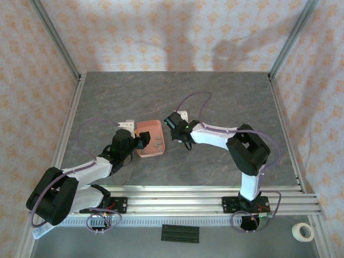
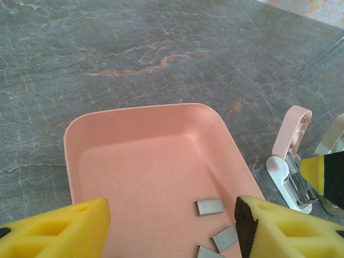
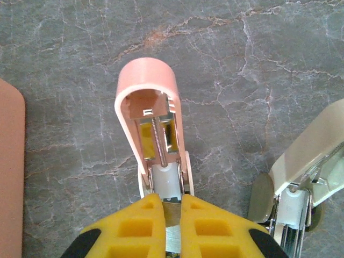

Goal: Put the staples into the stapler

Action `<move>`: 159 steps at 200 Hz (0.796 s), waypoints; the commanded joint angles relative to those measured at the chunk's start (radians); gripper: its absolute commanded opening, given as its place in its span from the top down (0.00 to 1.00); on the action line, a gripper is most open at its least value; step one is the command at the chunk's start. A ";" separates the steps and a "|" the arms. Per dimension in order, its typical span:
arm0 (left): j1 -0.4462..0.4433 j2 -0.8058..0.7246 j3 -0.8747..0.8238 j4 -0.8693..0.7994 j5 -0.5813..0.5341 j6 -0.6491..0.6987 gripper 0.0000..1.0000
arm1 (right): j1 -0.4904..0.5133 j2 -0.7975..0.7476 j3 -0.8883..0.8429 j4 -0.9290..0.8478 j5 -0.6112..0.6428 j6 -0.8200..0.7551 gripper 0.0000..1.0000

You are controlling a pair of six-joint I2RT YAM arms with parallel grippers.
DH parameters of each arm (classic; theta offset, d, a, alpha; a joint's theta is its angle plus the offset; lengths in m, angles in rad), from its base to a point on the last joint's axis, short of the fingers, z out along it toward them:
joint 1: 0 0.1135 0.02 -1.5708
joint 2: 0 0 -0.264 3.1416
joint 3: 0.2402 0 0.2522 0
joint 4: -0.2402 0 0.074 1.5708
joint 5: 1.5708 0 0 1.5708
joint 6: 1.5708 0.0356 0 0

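Three short grey staples point(image 2: 209, 206) lie close together in the lower right of the salmon-pink tray point(image 2: 134, 129) in the left wrist view, and the frame edge cuts off the lowest one. The left gripper point(image 2: 172, 228) hangs over the tray's near end, its yellow fingers point(image 2: 59, 231) spread wide and holding nothing.

Just right of the tray, over the grey marbled table point(image 3: 258, 80), is the stapler point(image 3: 145, 75). Its pale pink cover is swung up and open, so the spring and metal channel inside show. I cannot tell whether its base touches the table. The right gripper point(image 3: 167, 209) is clamped on a short grey staple over the stapler's open channel, a yellow pad pressed against it from either side.

At the right edge of the right wrist view stands a second pale hinged piece point(image 3: 306, 161) with a spring, near the stapler but apart from it.
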 commanded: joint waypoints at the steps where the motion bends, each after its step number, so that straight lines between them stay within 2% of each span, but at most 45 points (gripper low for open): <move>1: -0.007 -0.008 0.009 0.024 0.004 0.003 0.36 | -0.007 0.018 -0.015 -0.021 0.014 -0.010 0.90; 159: -0.007 -0.006 0.005 0.027 0.006 0.004 0.36 | -0.007 0.012 -0.031 -0.057 -0.006 -0.024 0.90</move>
